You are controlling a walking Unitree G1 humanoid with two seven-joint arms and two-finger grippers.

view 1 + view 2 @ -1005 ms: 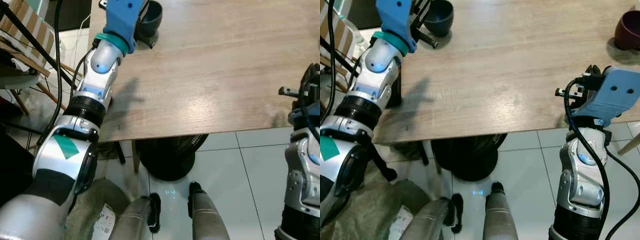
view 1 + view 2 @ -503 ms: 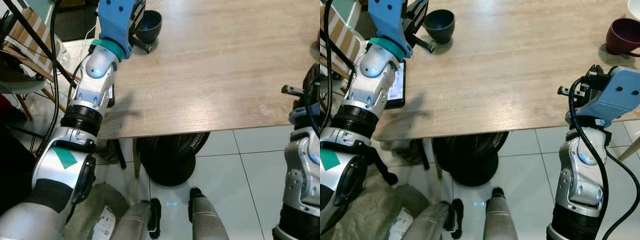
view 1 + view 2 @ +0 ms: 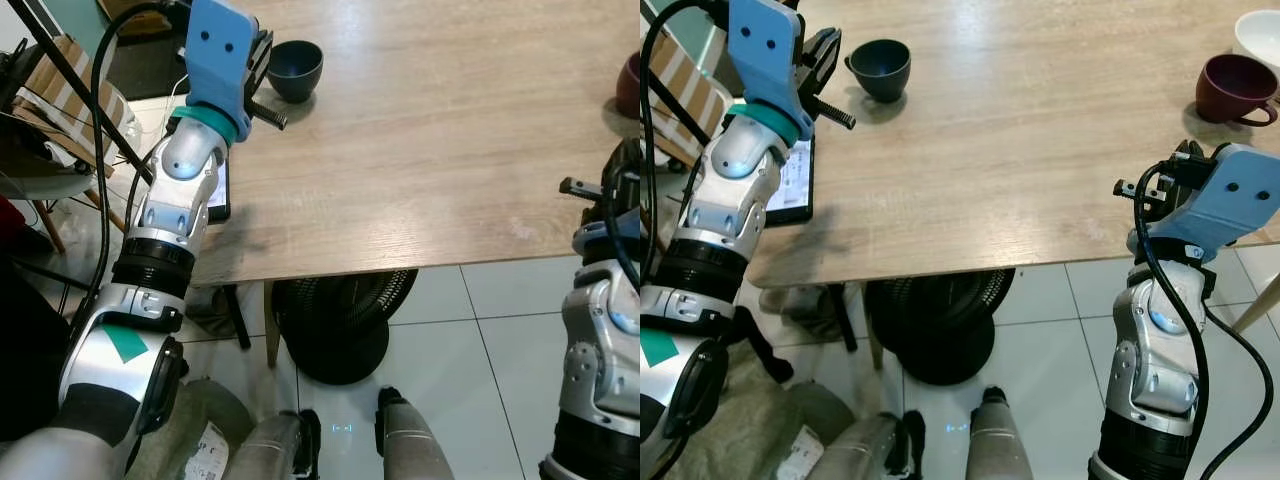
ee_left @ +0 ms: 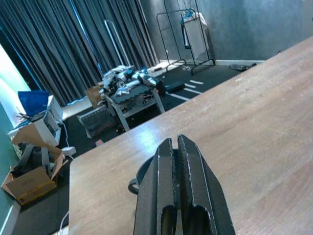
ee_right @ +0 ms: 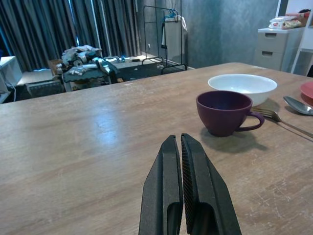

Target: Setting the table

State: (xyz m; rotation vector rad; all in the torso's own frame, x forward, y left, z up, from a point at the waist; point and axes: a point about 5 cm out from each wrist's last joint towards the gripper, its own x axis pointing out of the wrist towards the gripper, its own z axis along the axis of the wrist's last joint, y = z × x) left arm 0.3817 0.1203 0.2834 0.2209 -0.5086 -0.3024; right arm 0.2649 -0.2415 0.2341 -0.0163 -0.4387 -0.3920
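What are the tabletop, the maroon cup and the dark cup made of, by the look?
Tabletop: light wood or wood-look laminate, visible grain, satin sheen.
Maroon cup: probably plastic or matte-glazed ceramic; smooth, uniform colour, dull highlights.
Dark cup: same matte, even look; dark blue-grey, material equally open.

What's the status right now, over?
Left gripper shut, empty, just short of the dark blue cup. Right gripper shut, empty, facing the maroon cup. Nothing between either gripper and its cup.
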